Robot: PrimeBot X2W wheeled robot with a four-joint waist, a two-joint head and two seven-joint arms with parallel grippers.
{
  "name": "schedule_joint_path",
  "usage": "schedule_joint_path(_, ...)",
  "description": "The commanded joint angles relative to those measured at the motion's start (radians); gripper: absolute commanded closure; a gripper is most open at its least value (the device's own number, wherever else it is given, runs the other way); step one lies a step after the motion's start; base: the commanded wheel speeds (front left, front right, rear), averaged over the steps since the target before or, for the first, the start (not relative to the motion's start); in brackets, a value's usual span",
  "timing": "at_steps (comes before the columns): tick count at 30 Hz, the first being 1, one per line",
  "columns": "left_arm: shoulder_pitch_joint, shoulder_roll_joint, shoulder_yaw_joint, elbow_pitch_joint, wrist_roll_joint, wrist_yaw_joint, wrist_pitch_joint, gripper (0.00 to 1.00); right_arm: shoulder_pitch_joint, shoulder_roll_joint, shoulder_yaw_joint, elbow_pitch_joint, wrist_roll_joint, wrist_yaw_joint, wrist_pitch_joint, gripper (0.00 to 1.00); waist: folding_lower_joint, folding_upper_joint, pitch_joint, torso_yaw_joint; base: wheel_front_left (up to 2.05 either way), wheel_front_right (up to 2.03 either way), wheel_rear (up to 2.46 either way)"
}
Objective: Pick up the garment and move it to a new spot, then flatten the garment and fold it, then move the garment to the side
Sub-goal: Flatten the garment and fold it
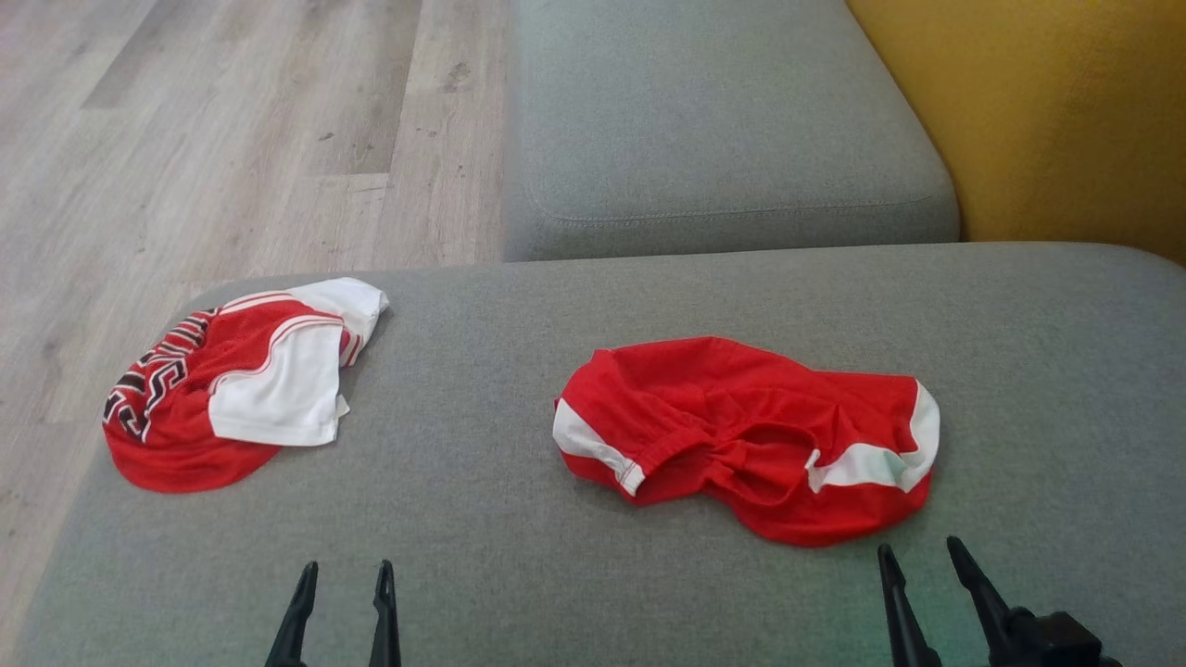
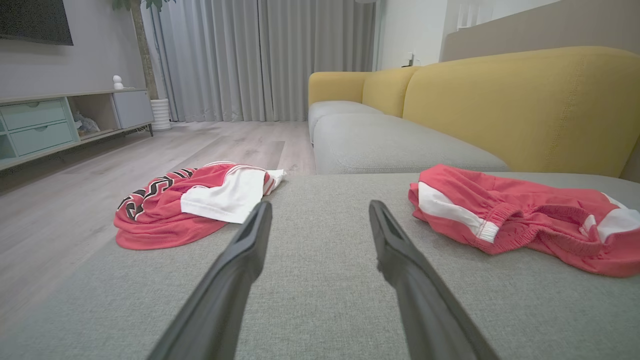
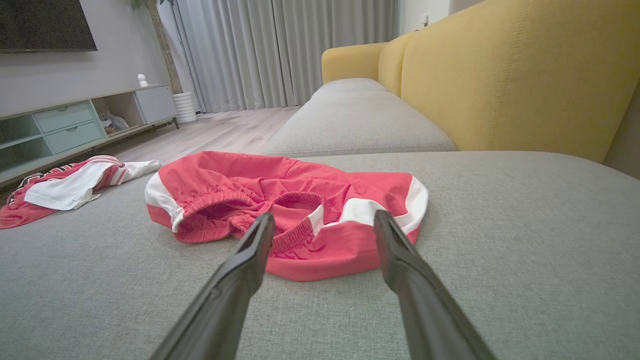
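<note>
Two garments lie on the wide grey seat cushion (image 1: 519, 556) in front of the robot. The red shorts (image 1: 741, 417) with white side panels sit crumpled near the middle of it, a little toward the robot's right. Their long axis runs across the cushion from left to right, with a white panel at each end. The gathered elastic waistband (image 1: 690, 452) gapes open on the near side, facing the robot, and the far edge is a smooth red curve.

The right gripper (image 1: 919, 545) hovers low, just short of the shorts' near right edge. Its two dark fingers are spread, with nothing between them and no cloth touched. The left gripper (image 1: 347, 565) is over bare cushion, well apart from the shorts, its fingers likewise parted and empty.

At the cushion's far left corner a red-and-white jersey (image 1: 232, 389) with black zigzag trim is bunched up, lapping over the edge above the wooden floor (image 1: 185, 139). Beyond the shorts lies a second grey cushion (image 1: 723, 130), and a yellow backrest (image 1: 1066, 111) rises on the right.
</note>
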Motion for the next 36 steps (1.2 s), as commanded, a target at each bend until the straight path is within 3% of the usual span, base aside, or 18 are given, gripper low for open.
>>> schedule_joint_path(1, -0.034, -0.007, 0.034, -0.029, 0.014, -0.004, -0.012, 0.00, -0.031, -0.006, 0.023, -0.036, -0.004, 0.007, -0.006, 0.00, 0.0000, -0.0001, 0.000, 0.000, 0.00, 0.00, 0.00)
schedule_joint_path(12, -0.050, -0.007, -0.005, -0.014, 0.012, -0.013, -0.012, 0.00, -0.037, -0.006, 0.033, -0.041, -0.013, 0.007, -0.006, 0.00, 0.0000, -0.0001, 0.020, -0.016, 0.00, 0.00, 0.00)
schedule_joint_path(20, -0.165, -0.007, -0.135, 0.023, -0.024, -0.007, -0.012, 0.00, -0.063, -0.006, 0.032, -0.058, -0.037, 0.007, -0.006, 0.00, 0.0000, -0.0001, 0.076, -0.074, 0.00, 0.00, 0.00)
schedule_joint_path(27, -0.413, -0.007, -0.372, 0.214, -0.132, -0.003, -0.002, 0.00, -0.097, -0.006, 0.031, -0.090, -0.052, 0.007, -0.006, 0.00, 0.0000, -0.0001, 0.148, -0.154, 0.00, 0.00, 0.00)
schedule_joint_path(36, -0.726, -0.007, -0.653, 0.363, -0.414, 0.011, 0.167, 0.00, -0.145, -0.006, 0.074, -0.103, -0.045, 0.007, -0.006, 0.00, 0.0000, -0.0001, 0.245, -0.293, 0.00, 0.00, 0.00)
